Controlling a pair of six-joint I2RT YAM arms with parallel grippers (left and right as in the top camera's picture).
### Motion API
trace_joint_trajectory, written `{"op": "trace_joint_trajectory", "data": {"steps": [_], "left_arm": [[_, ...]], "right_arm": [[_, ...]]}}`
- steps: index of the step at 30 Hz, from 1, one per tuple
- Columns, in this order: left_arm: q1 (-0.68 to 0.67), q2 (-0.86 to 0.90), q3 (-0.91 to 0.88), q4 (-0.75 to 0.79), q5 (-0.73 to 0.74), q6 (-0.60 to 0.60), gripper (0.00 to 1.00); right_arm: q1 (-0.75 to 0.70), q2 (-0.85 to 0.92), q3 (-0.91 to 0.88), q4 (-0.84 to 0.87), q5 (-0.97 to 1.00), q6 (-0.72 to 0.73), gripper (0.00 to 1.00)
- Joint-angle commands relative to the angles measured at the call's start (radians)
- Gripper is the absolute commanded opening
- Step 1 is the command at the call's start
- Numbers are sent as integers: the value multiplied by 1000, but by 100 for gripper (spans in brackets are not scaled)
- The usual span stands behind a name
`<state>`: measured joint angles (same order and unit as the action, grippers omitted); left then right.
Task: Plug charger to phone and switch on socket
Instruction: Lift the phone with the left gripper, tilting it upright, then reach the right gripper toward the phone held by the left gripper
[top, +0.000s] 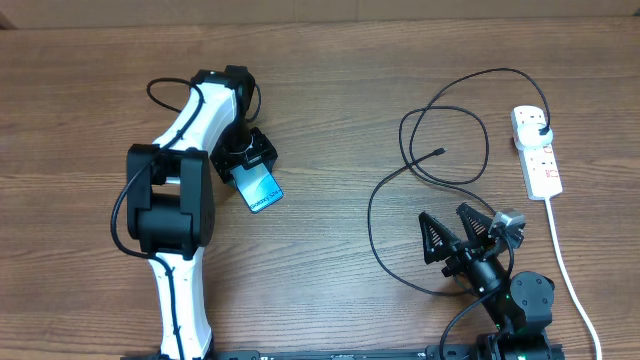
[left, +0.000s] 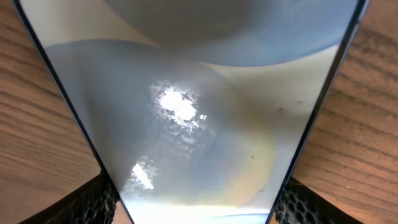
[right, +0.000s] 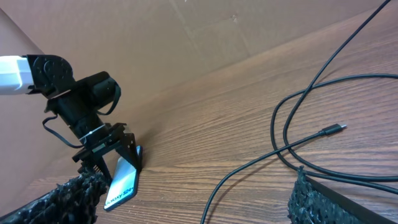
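The phone (top: 263, 190) has a lit screen and lies left of centre; it fills the left wrist view (left: 199, 112) and shows in the right wrist view (right: 122, 178), with one end raised. My left gripper (top: 247, 158) is shut on its upper end, a finger at each long edge (left: 199, 208). The charger cable (top: 420, 175) loops over the table at the right, its connector tip (top: 441, 152) lying free (right: 339, 129). Its white plug (top: 541, 130) sits in the socket (top: 538, 165), a white power strip at far right. My right gripper (top: 455, 237) is open and empty (right: 199, 208), near the cable.
The power strip's white cord (top: 570, 275) runs down the right side to the front edge, past the right arm's base (top: 520, 300). The left arm (top: 180, 200) stretches from the front edge up the left side. Bare wood lies between the phone and the cable loops.
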<state>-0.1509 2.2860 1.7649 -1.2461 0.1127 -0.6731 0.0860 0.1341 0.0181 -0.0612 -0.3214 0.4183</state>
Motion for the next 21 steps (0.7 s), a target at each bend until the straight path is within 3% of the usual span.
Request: {"op": "trace_joint_trajectory", "data": {"steps": [1, 10, 21], "left_arm": [[-5, 19, 65, -46, 11, 24, 65], [-5, 19, 122, -162, 27, 93, 64], [-5, 19, 153, -260, 329, 280, 63]], "right_arm": [[5, 0, -10, 6, 10, -3, 100], [5, 0, -10, 6, 10, -3, 100], [4, 0, -10, 10, 78, -14, 100]]}}
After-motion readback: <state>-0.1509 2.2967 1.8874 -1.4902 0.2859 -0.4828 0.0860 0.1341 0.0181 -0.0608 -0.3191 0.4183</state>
